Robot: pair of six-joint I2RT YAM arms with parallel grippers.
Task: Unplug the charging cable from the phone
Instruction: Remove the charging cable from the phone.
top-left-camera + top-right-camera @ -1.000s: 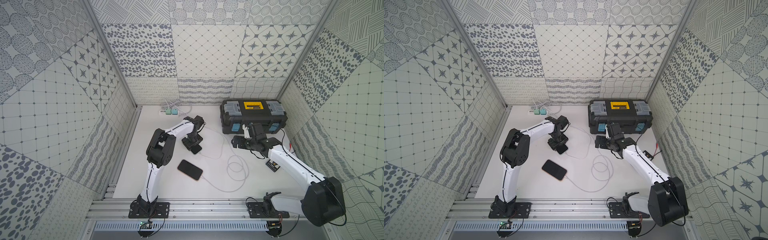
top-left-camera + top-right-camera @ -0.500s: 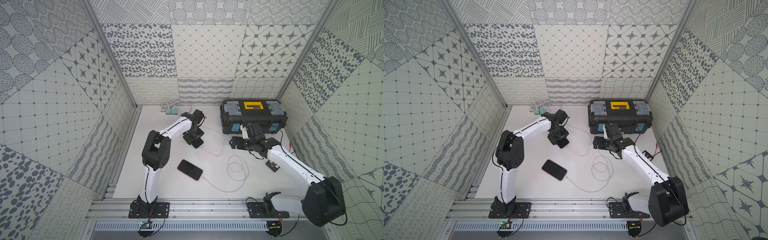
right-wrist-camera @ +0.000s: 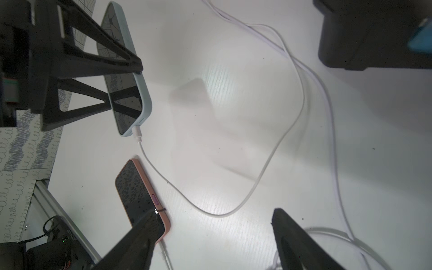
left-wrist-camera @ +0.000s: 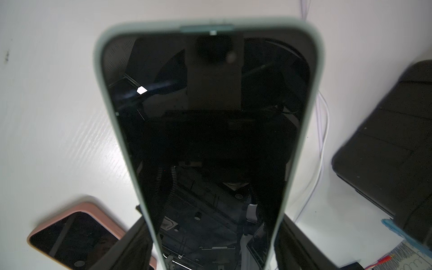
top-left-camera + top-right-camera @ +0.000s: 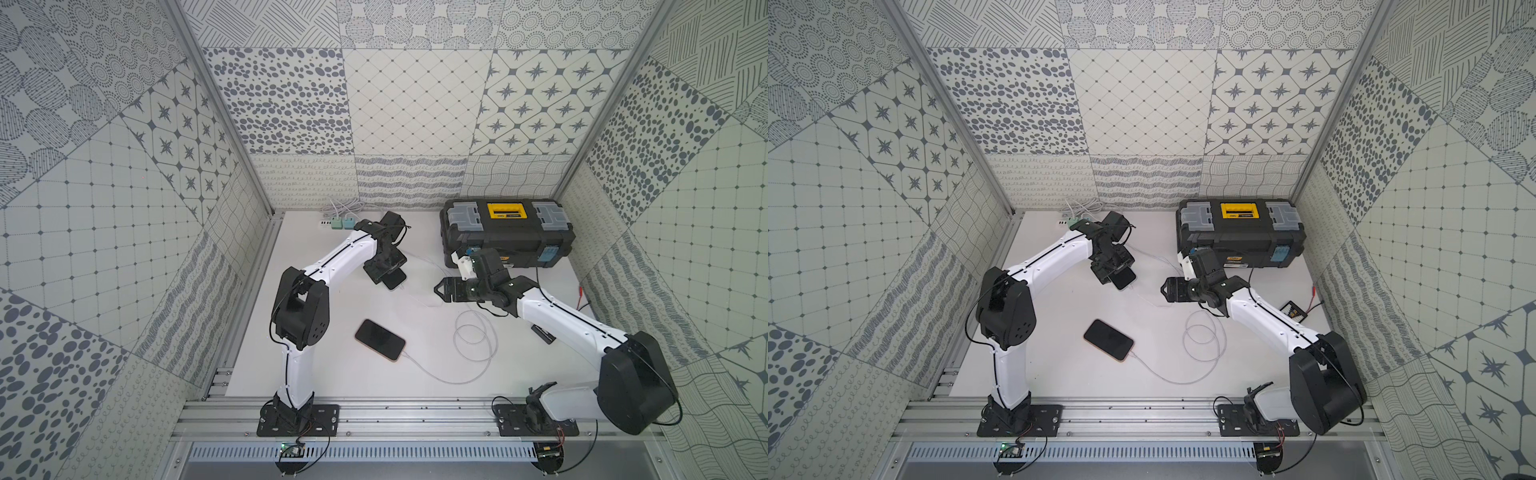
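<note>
My left gripper [image 5: 384, 270] is shut on a phone in a pale green case [image 5: 395, 279], gripping its two long edges and holding it tilted above the table. In the left wrist view its dark screen [image 4: 210, 117] fills the middle of the frame. The white charging cable [image 3: 257, 180] is plugged into the phone's lower end [image 3: 137, 131] and trails across the table. My right gripper [image 5: 440, 289] is open, with nothing between its fingers, to the right of the phone and above the cable's slack.
A second phone in a pink case [image 5: 380, 339] lies flat nearer the front, with its own coiled white cable [image 5: 473, 340] plugged in. A black toolbox [image 5: 507, 232] stands at the back right. Chargers [image 5: 338, 223] sit at the back wall. There is a small black device [image 5: 543, 333] on the right.
My left arm has carried the phone slightly toward the back. My right gripper has moved left toward the phone, its jaws narrowing a little.
</note>
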